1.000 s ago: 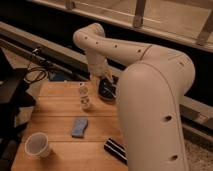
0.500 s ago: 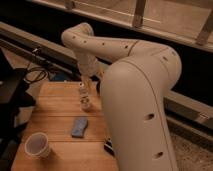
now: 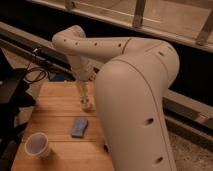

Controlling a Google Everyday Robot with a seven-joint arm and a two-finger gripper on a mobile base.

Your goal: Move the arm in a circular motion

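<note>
On the wooden table (image 3: 60,110), which serves as the landmark for everything else, a white paper cup (image 3: 38,145) stands upright near the front left corner, its mouth open to the camera. Beyond the table's left edge sits a dark piece of equipment (image 3: 12,95), and behind the table's back left corner a loop of black cable (image 3: 35,75) lies on the floor. Toward the middle of the table a small blue sponge-like block (image 3: 79,127) lies flat, apart from the cup and a little nearer the front than the gripper. Just behind that block, over the table's centre, the gripper (image 3: 86,103) hangs pointing down at the end of a narrow wrist, though how near its tip comes to the wood cannot be told. A small pale bottle stands on the table there; the gripper is partly open, but I cannot tell whether it holds anything. Above the table's back edge the arm (image 3: 135,95) bends at a rounded elbow, runs rightward as a thick cream tube with dark dots, then swells into a very large segment covering the table's right side. Behind the table, a dark wall and pale railing (image 3: 140,12) cross the background.
</note>
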